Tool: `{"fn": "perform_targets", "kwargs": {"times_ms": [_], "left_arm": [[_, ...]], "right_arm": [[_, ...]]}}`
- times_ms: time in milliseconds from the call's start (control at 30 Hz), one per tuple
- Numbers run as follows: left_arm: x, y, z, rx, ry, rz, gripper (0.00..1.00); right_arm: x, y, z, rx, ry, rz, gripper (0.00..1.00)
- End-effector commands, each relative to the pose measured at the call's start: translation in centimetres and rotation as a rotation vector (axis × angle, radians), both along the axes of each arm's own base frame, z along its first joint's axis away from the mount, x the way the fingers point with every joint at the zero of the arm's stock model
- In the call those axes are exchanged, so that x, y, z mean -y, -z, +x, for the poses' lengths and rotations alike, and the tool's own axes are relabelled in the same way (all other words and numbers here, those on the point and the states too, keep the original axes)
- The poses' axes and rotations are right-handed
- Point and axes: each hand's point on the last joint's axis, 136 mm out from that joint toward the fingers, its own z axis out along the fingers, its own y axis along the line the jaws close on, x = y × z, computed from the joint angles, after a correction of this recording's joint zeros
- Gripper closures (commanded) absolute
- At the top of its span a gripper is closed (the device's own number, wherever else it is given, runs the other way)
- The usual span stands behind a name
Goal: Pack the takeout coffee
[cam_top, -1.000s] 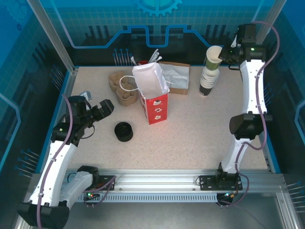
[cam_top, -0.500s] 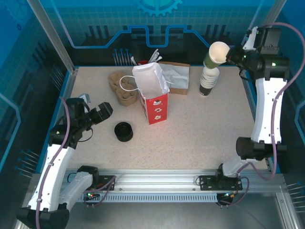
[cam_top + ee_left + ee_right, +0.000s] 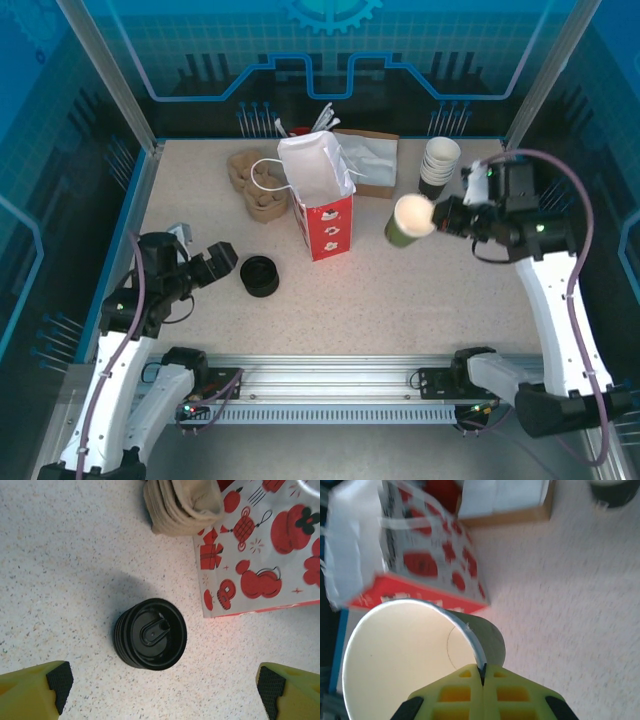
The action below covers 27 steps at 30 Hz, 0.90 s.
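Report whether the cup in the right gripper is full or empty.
Empty: the green cup, pinched at its rim by the right gripper, shows a bare white inside and no lid.

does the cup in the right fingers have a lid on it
No, the cup is open at the top, its white inside showing, the right fingers pinching its rim.

- Speckled beige tabletop (image 3: 400, 290), edged in blue at the sides.
- Red-and-white paper bag with white handles (image 3: 325, 215), standing upright with its mouth open, toward the back middle.
- Stack of brown moulded-pulp cup carriers (image 3: 255, 185), just left of the bag.
- Shallow brown cardboard box holding white paper (image 3: 368, 165), behind the bag on its right.
- Stack of dark paper cups with white lining (image 3: 437, 165), upright at the back right.
- Low black round plastic lid piece (image 3: 260, 276), in front of the bag on its left, apart from it.
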Motion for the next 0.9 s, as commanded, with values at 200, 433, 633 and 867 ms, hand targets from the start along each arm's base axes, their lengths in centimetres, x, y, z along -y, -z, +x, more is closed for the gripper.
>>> {"fn": "perform_targets", "kwargs": {"times_ms": [200, 433, 633, 867], "left_arm": [[1.7, 2.4, -0.9, -0.065, 0.020, -0.058, 0.08], [1.0, 4.1, -0.2, -0.092, -0.018, -0.003, 0.08], [1.2, 5.0, 0.9, -0.111, -0.024, 0.000, 0.07], [1.2, 6.3, 1.0, -0.119, -0.010, 0.017, 0.04]], "right_arm": [[-5.4, 8.0, -4.1, -0.013, -0.140, -0.003, 1.00], [-9.6, 11.0, -4.5, 0.005, -0.227, -0.039, 1.00], [-11.9, 12.3, -3.9, 0.016, -0.249, -0.077, 1.00], [-14.9, 13.0, -2.7, 0.009, -0.280, -0.072, 1.00]]}}
